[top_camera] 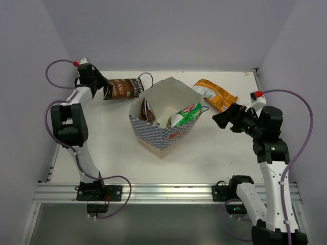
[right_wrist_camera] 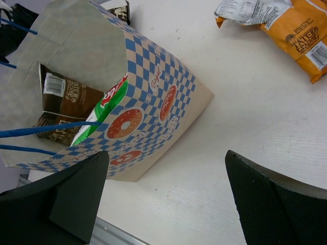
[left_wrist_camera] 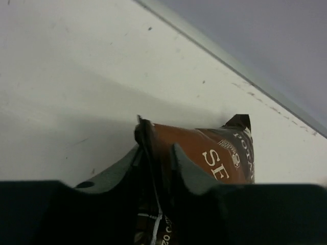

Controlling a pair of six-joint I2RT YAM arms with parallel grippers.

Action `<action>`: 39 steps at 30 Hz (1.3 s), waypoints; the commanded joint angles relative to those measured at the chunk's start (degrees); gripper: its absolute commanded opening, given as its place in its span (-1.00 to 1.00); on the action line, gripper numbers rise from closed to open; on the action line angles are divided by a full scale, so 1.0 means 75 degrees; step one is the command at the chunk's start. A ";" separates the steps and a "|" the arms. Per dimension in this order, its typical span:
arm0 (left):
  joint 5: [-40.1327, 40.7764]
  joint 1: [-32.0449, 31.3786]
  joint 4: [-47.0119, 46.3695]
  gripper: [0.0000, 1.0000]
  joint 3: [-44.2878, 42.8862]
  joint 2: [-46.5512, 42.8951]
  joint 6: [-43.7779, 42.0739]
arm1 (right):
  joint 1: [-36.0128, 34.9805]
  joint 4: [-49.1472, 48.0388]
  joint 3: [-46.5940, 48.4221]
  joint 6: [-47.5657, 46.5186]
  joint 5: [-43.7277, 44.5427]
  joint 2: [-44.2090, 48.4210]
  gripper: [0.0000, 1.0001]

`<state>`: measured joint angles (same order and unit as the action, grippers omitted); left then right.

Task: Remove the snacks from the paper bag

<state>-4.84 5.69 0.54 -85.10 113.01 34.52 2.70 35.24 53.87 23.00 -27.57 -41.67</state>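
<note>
The paper bag (top_camera: 164, 137) stands open mid-table, cream with a blue checked band (right_wrist_camera: 153, 97). Inside it lean a green-and-white snack (top_camera: 185, 115) (right_wrist_camera: 110, 97) and a dark brown snack (top_camera: 147, 109) (right_wrist_camera: 66, 97). An orange-yellow snack (top_camera: 217, 94) (right_wrist_camera: 296, 35) lies on the table behind the bag to the right. A second dark brown snack (top_camera: 121, 88) (left_wrist_camera: 214, 153) lies at the back left, its crimped end between the narrow fingers of my left gripper (top_camera: 104, 88) (left_wrist_camera: 157, 153). My right gripper (top_camera: 219, 118) (right_wrist_camera: 166, 153) hovers wide open to the right of the bag, holding nothing.
The bag's thin blue cord handles (right_wrist_camera: 46, 130) hang across its mouth. Walls close in the table at the back and on both sides. An aluminium rail (top_camera: 163, 193) with both arm bases runs along the near edge.
</note>
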 commanded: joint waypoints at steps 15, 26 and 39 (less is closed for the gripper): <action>0.1301 0.0027 0.3450 1.00 -0.1144 -0.1414 -0.1661 | -0.0044 0.0024 -0.0092 -0.0173 0.0067 0.0329 0.98; 0.2216 -0.2866 0.5530 0.97 -0.1708 -0.4731 -0.1289 | -0.0301 -0.0164 -0.0303 -0.0067 -0.0062 0.0447 0.98; 0.3200 -0.7028 0.7134 0.83 -0.2750 -0.3832 0.0119 | -0.0547 -0.0152 -0.0409 -0.0032 0.0020 0.0529 0.98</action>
<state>15.57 -44.80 47.44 -103.85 80.27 32.34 -1.21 35.57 51.07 22.90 -27.62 -38.46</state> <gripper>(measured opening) 0.913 0.989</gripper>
